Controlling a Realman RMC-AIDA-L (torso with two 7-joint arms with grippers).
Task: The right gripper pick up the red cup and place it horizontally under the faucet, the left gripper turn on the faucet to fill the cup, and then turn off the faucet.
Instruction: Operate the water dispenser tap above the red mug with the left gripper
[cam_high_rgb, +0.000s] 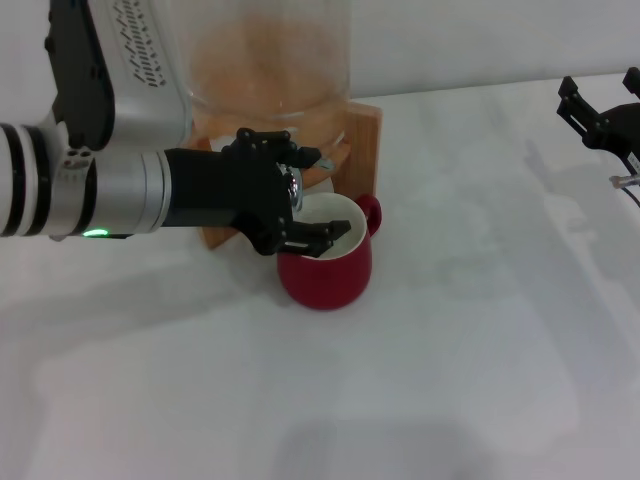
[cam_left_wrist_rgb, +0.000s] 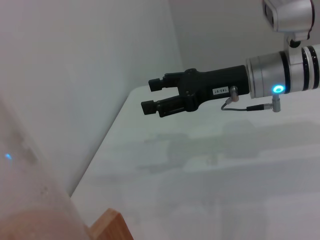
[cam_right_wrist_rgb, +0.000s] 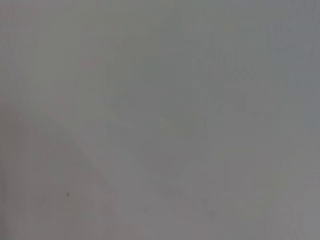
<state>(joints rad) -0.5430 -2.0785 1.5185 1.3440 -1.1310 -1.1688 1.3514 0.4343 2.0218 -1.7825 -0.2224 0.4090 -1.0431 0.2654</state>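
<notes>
No writing can be read anywhere; a small white label on the right gripper (cam_left_wrist_rgb: 159, 97) is showing in the left wrist view, but its print is too small to make out.

In the head view, the red cup (cam_high_rgb: 327, 262) is standing upright just left of the frame's center, directly in front of the wooden stand (cam_high_rgb: 362, 140) and touching or nearly touching its base. Its handle is pointing toward the upper right. The white table (cam_high_rgb: 480, 330) is lying open across the whole lower half and the right side of the frame. The glass dispenser (cam_high_rgb: 268, 55) is filling the upper middle.

The left gripper (cam_high_rgb: 303, 200) is reaching in from the left edge, its 2 black fingers (cam_high_rgb: 310, 236) spread moderately wide around the chrome faucet (cam_high_rgb: 296, 187) just above the cup's rim; whether they are pressing on the lever I cannot tell.

The right gripper is sitting at the upper right edge of the head view, well apart from the cup, its fingers parted and holding nothing.
</notes>
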